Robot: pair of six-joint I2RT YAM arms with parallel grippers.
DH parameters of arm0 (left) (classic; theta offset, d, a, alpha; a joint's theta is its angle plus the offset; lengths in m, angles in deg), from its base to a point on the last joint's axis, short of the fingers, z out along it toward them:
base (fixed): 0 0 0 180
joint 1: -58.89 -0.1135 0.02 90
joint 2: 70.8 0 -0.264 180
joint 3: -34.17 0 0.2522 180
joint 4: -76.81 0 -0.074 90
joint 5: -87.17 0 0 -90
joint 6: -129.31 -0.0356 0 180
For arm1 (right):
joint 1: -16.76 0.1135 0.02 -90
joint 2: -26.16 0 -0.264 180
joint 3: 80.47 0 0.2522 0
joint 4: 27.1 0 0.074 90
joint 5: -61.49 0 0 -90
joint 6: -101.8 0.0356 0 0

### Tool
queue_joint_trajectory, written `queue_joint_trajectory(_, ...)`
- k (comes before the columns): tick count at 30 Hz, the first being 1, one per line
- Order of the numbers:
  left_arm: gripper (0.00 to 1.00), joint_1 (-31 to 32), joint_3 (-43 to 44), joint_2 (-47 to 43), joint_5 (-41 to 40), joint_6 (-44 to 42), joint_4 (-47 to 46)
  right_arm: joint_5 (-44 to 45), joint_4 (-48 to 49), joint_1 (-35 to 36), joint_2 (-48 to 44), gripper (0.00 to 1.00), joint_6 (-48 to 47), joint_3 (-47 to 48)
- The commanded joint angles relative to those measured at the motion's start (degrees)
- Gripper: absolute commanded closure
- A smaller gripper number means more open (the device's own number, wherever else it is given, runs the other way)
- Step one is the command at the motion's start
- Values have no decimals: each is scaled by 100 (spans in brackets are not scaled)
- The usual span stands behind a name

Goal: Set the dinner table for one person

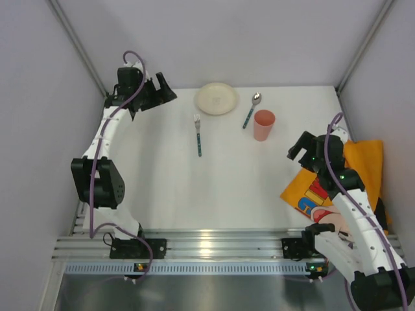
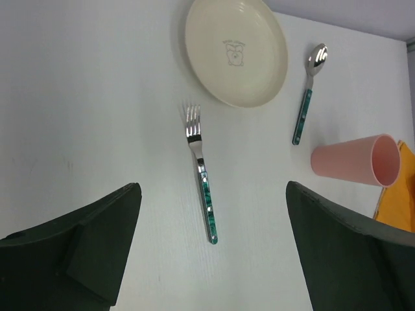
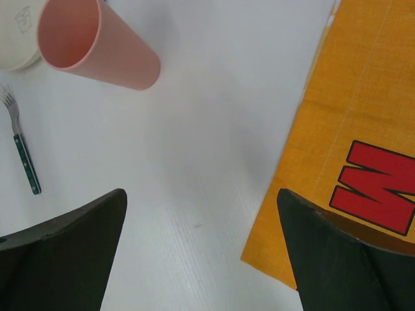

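Judging from the layout, the trouble most likely starts with the placemat (image 1: pixel 366 162), which lies skewed at about 4 o'clock on the table (image 1: pixel 194 194), the big white top spreading out in front of both arm bases. Part of the cloth sits under the right arm, and its far side seems to run past the table's edge. The right gripper (image 1: pixel 298 146) hovers at the mat's 10 o'clock corner with jaws spread wide and nothing in them. Thin cloth lying flat gives the fingers little to pinch, so they may scrape the tabletop or catch only a fold, and a drag toward the centre could bunch the mat or snag it under the arm. The cup (image 1: pixel 264 125) stands upright at 1 o'clock, with the spoon (image 1: pixel 251 109) just beside it at its 11 o'clock. A sweeping mat or a passing finger could tip the cup or knock the spoon askew. The left gripper (image 1: pixel 163 89) hangs at 11 o'clock, likewise released and empty. The plate (image 1: pixel 216 98) at 12 o'clock and the fork (image 1: pixel 198 135) just below it are low and smooth, so they may slip from a shallow grip.
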Motion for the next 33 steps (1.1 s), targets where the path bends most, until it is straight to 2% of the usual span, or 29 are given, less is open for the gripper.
queue_joint_trajectory(1, 2, -36, -589, -1089, -1082, 515, -644, 241, -342, 72, -95, 0, -102, 166)
queue_joint_trajectory(2, 2, -98, -1367, -1170, -1197, 977, -813, 329, -387, 72, -112, 0, -24, 148)
queue_joint_trajectory(3, 2, -237, -1697, -1206, -1120, 1391, -867, 373, -405, 54, -130, 0, -31, 148)
queue_joint_trajectory(4, 2, -683, -1918, -988, 38, 1804, -833, 522, -405, 63, -156, 0, -58, 166)
queue_joint_trajectory(5, 2, -757, -1894, -847, 615, 2191, -606, 645, -422, 63, -156, 0, -188, 200)
queue_joint_trajectory(6, 2, -679, -1902, -785, 621, 2168, -430, 759, -466, 63, -147, 0, -207, 253)
queue_joint_trajectory(9, 2, 216, -2489, -1581, -1421, 1712, -383, 806, -782, 28, 150, 0, -260, 438)
queue_joint_trajectory(10, 2, 531, -3092, -2228, -1758, 1659, -654, 230, -922, -42, 343, 0, -417, 516)
queue_joint_trajectory(11, 2, 604, -3385, -2504, -1891, 1824, -935, 68, -1028, -42, 823, 0, -549, 543)
queue_joint_trajectory(12, 1, 614, -3579, -2724, -1745, 1991, -1190, -12, -1142, -42, 1089, 0, -550, 544)
queue_joint_trajectory(14, 2, 675, -3600, -2981, -1394, 1993, -896, -82, -1406, -51, 1802, 0, -454, 465)
queue_joint_trajectory(15, 2, 736, -3468, -3007, -1314, 1914, -250, -205, -1468, -60, 2013, 0, -453, 473)
queue_joint_trajectory(18, 2, 1087, -3203, -3366, -1479, 1641, 667, -540, -1538, -60, 2620, 0, -357, 508)
queue_joint_trajectory(26, 2, 1159, -3950, -4940, -1673, 1430, 889, 75, -1644, -60, 3421, 0, -23, 421)
queue_joint_trajectory(28, 2, 1159, -3846, -5055, -1760, 1229, 1047, -91, -1408, -69, 3508, 7, 47, 105)
queue_joint_trajectory(29, 2, 1159, -3775, -5064, -1831, 1141, 1283, -188, -1302, -51, 3526, 17, 91, -18)
queue_joint_trajectory(33, 1, 1159, -3581, -5222, -2252, 807, 1593, -522, -785, -43, 3509, 44, 381, -764)
